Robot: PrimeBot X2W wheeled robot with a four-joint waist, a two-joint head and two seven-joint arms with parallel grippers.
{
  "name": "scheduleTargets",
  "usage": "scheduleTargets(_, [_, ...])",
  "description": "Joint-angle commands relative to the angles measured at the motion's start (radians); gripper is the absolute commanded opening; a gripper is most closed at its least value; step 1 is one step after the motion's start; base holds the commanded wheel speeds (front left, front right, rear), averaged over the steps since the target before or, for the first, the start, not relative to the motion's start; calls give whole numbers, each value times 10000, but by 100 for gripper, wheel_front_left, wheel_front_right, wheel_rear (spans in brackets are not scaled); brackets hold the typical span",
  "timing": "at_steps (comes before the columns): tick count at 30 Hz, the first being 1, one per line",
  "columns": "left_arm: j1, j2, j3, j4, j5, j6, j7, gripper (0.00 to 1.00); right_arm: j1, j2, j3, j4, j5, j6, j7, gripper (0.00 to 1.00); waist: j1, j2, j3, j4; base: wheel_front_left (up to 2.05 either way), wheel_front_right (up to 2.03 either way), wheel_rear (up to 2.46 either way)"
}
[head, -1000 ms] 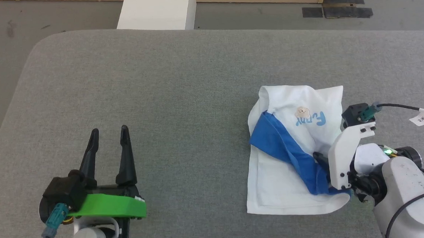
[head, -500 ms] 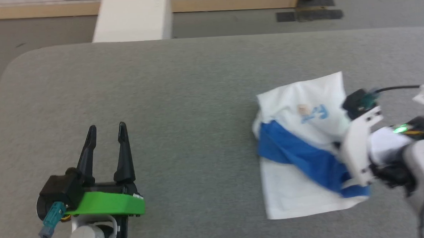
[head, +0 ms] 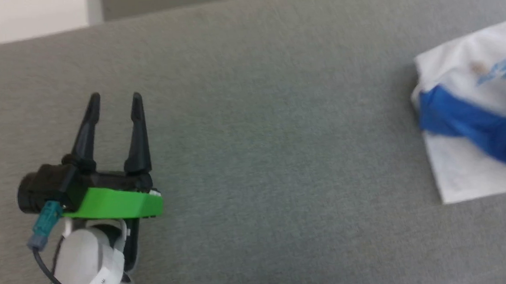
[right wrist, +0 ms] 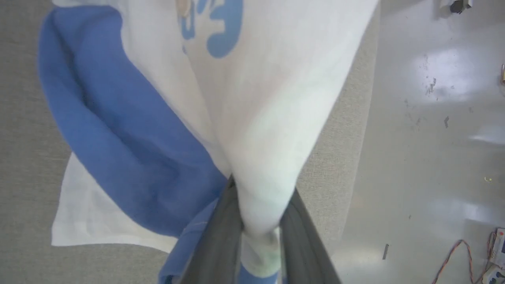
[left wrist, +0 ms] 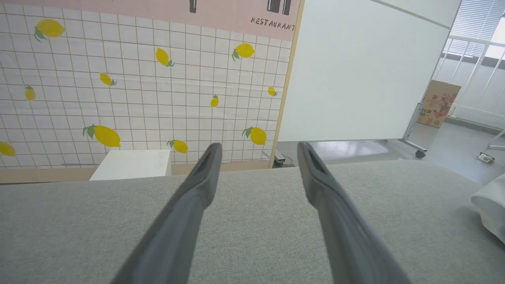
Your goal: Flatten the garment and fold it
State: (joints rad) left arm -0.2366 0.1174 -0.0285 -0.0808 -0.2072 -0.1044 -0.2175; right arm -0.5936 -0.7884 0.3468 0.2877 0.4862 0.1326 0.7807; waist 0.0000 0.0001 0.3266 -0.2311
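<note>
Right hand (right wrist: 262,188) is gripping the garment (right wrist: 130,130) near the desk's (head: 258,159) right edge — lifting slowly advised — left hand (head: 113,101) idling wide.

- garment (head: 467,178): white body, royal-blue band across it, light-blue print lettering.
- counter (head: 258,159): plain mid-grey, finely flecked weave.
- left hand (head: 115,97): black fingers (head: 135,131), bright green bracket (head: 113,205), teal plug (head: 45,222), white forearm (head: 86,267).
- right hand (right wrist: 262,189): dark grey fingers.
- wall (left wrist: 138,79): white tile grid, yellow lemons with green leaves, pink strip above.
</note>
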Motion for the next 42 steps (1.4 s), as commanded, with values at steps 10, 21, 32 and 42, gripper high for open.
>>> scheduleTargets(10, [-385, 535, 404, -1207, 292, 408, 531, 100, -1471, 39, -1236, 2635, -1298, -19, -1818, 0, 0, -1, 2778, -576, 0, 0, 0])
scheduleTargets(21, [-189, 676, 548, -1531, 220, 558, 637, 100, -2421, 604, -2342, 4536, -2657, -19, -3277, 100, 0, -1, 2820, -363, 0, 0, 0])
scheduleTargets(32, [202, 345, 692, -675, -261, 643, 7, 100, -3193, 403, -1839, 3434, -1922, -19, -4218, 100, 0, -1, 871, -184, 0, 0, 0])
scheduleTargets(42, [862, -6, 1138, -202, -510, 1060, -327, 100, -3044, 1980, -1764, 592, -280, -19, -5866, 100, 0, -1, -1311, 709, 0, 0, 0])
